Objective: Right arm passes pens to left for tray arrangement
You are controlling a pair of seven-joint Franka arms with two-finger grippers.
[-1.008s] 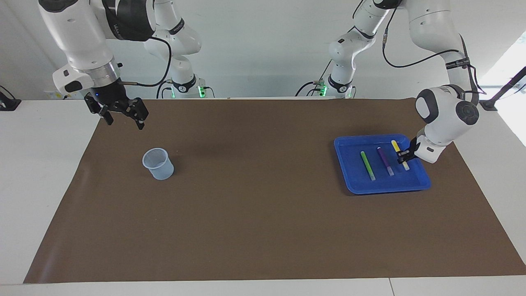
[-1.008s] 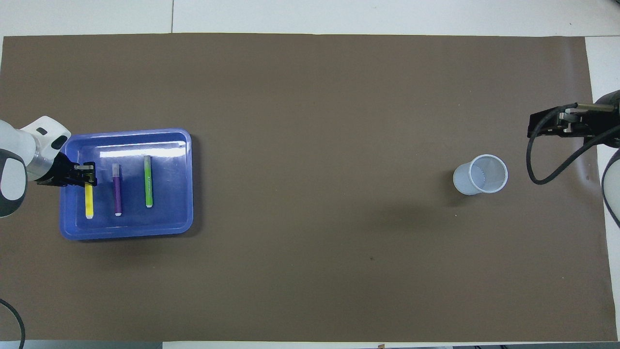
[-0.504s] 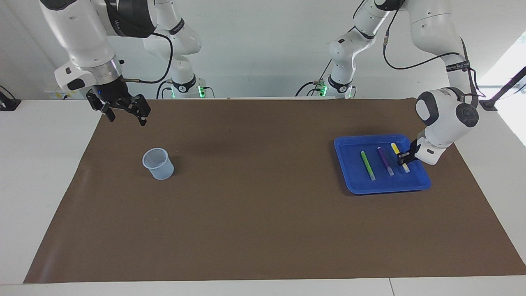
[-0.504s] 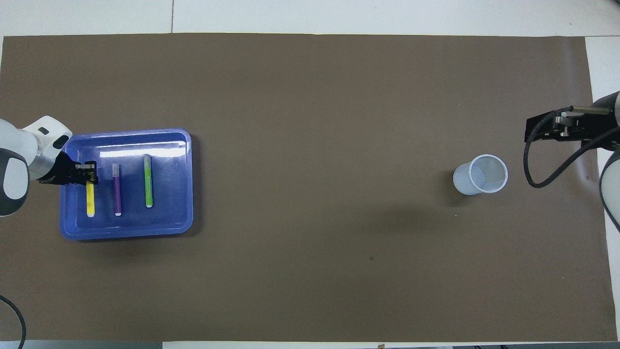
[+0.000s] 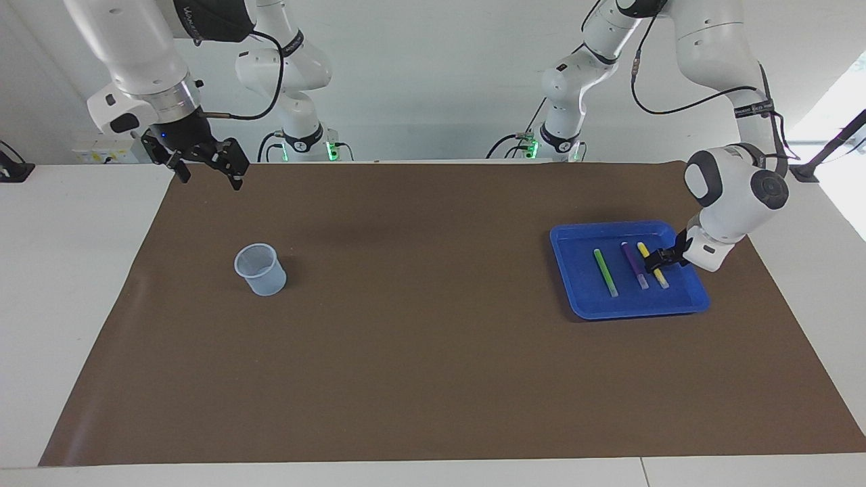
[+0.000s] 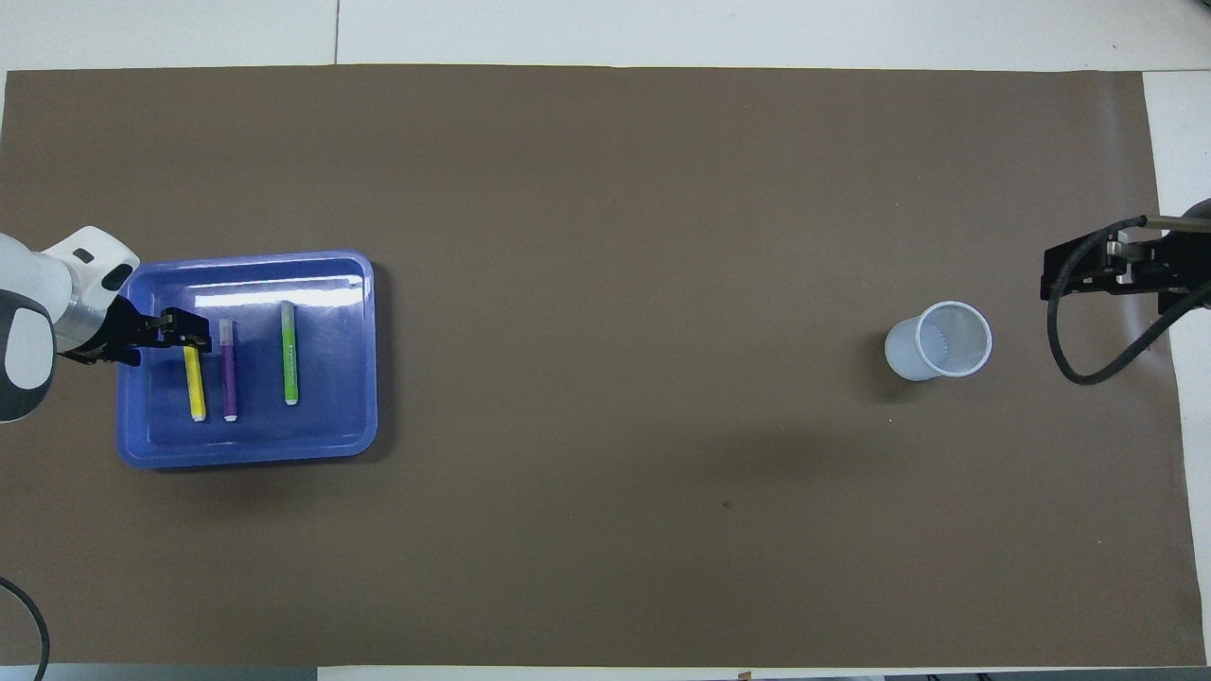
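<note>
Brown matting point(image 5: 433, 352) covers most of the white surface point(image 5: 67, 304), and everything in play sits on it. Behind it stand the two big white arms. The right arm point(image 5: 142, 67), with a thick black cable looping to its wrist, is raised above the mat's edge at its own end of the surface and waits there. The left arm point(image 5: 737, 189) is bent low at its own end and reaches into the blue tray point(image 5: 575, 270). That tray is rectangular, shallow and round-cornered, and it lies flat on the mat toward the left arm's end. Well apart from it, toward the right arm's end, a small pale-blue cup point(image 5: 259, 269) stands upright with its mouth up. All three pens lie in the tray, side by side and apart from one another. The green pen point(image 5: 605, 272) is closest to the middle of the surface, the purple pen point(image 5: 634, 265) is between the other two, and the yellow pen point(image 6: 196, 383) is closest to the left arm's end, slightly slanted against its neighbours. The right pincer point(image 5: 206, 172) hangs released and spread wide, with nothing in it. The left pincer point(image 5: 659, 260) is down in the tray at the part of the yellow pen farther from the robots. Whether it grips that pen or has let go of it cannot be told.
</note>
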